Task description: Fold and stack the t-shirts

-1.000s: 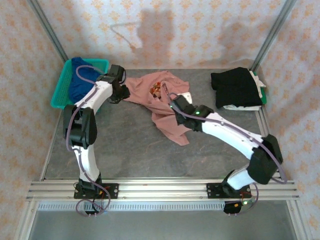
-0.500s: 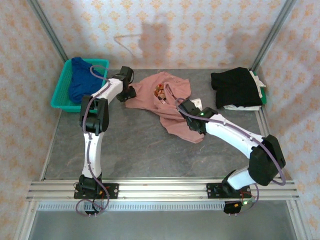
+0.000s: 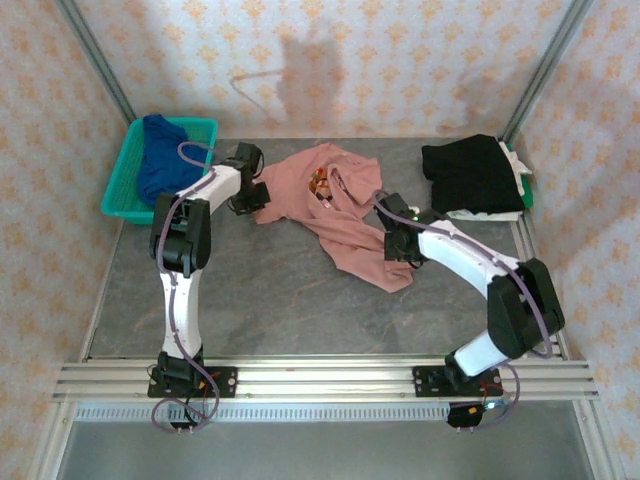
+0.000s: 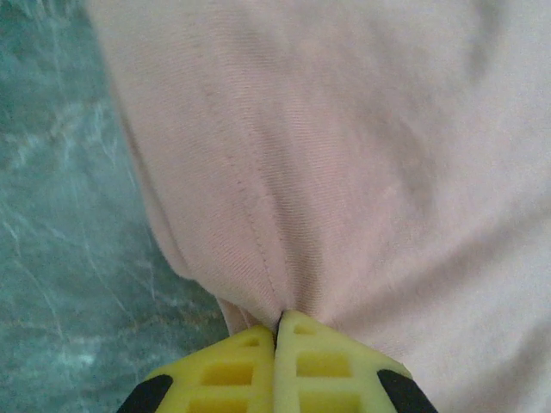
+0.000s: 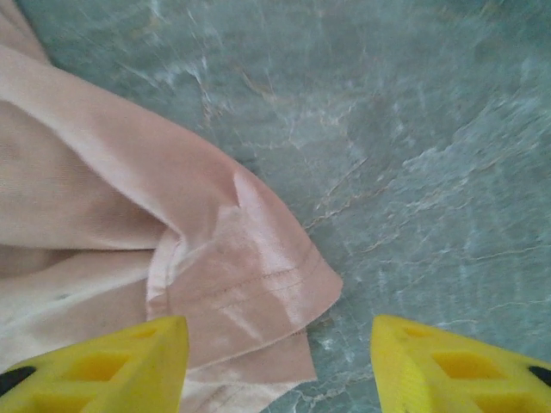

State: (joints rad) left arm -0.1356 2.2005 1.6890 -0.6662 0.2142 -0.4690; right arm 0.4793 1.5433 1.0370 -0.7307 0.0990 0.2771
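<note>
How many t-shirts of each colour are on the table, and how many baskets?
Pink t-shirt: 1
Blue t-shirt: 1
Black t-shirt: 1
Teal basket: 1
Total: 4
Not counted: the white cloth edge under the black one; I cannot tell what it is.

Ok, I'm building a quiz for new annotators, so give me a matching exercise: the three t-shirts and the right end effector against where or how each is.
1 pink t-shirt
2 blue t-shirt
3 black t-shirt
4 right end effector

A in the teal basket
B folded, far right of the table
C open, by a pink hem
D crumpled, mid-table

Pairs: 1-D, 2-A, 3-B, 4-C
</note>
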